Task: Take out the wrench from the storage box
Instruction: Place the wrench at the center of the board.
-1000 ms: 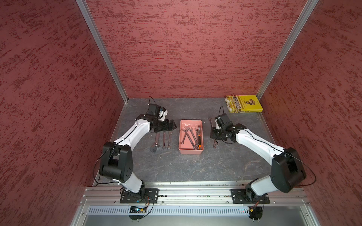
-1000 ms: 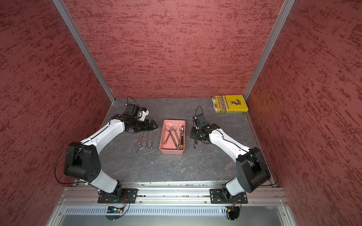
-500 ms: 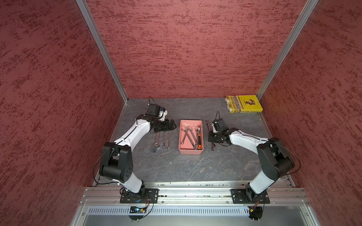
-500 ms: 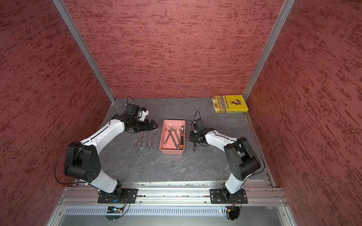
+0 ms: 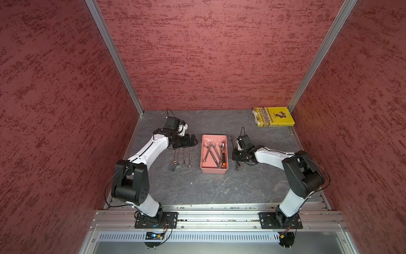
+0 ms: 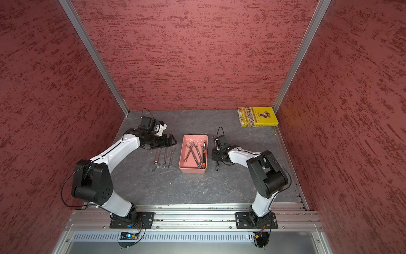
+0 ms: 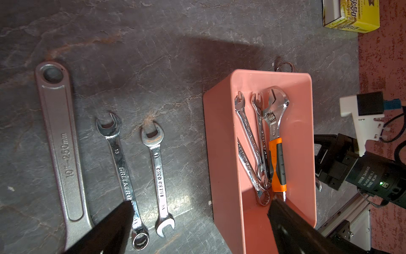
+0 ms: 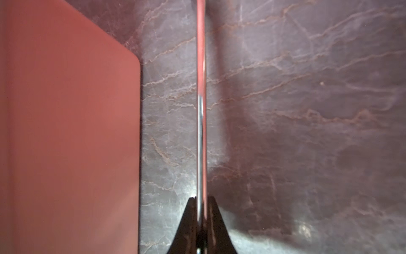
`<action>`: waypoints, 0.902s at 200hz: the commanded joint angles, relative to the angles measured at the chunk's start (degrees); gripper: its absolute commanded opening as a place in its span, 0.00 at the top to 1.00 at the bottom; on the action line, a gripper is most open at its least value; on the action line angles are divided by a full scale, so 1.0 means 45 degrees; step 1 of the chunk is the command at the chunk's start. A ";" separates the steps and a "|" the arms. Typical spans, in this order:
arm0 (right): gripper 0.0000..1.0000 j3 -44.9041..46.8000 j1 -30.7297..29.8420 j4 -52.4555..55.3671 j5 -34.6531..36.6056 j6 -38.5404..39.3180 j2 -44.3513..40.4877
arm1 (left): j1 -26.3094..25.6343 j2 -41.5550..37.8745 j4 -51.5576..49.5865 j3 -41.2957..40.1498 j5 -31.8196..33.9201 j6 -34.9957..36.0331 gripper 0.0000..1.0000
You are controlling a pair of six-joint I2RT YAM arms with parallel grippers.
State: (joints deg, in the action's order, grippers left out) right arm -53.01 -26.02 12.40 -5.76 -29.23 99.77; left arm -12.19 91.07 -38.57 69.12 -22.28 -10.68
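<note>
Right gripper point(image 8: 202, 199): black fingers point(image 8: 216, 220) were pinched tight on a wrench point(image 8: 201, 88).
Wrench: seen edge-on, blurred; shank ran straight out from the tips, far end out of frame.
Storage box point(image 8: 66, 132): pink wall stood just beside the wrench, apart from it.
Bench point(image 8: 307, 132): grey, veined; showed in the gap between them.

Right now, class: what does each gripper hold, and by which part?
Right gripper clamps a slim silver metal wrench by its shank; left gripper holds nothing.

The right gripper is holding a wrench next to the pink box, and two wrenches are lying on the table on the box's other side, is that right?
Not quite: three wrenches lie there, not two. The left wrist view shows a large wrench, a middle wrench and a short wrench side by side. The right gripper does hold a wrench beside the pink box.
</note>
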 commanded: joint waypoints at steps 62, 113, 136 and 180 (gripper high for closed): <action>0.81 0.0476 0.0100 -0.0325 0.0458 -0.0300 0.0445 | -0.0025 0.0048 -0.0260 0.0333 0.0147 0.0361 0.00; 0.78 0.0546 0.0099 0.0055 0.0678 -0.0194 0.0404 | -0.0027 0.0114 -0.0277 0.0301 0.0147 0.0361 0.00; 0.78 0.0431 0.0099 0.0263 0.0740 -0.0211 0.0370 | -0.0025 0.0124 -0.0272 0.0303 0.0147 0.0361 0.00; 0.74 -0.0202 0.0101 0.1342 0.0903 0.0108 -0.0707 | -0.0005 0.0016 -0.0404 0.0371 0.0197 0.0398 0.00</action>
State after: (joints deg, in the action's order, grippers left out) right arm -52.42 -26.02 11.51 -4.60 -29.93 99.74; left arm -12.19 91.09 -39.53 69.12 -21.96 -10.00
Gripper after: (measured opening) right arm 0.244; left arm 0.996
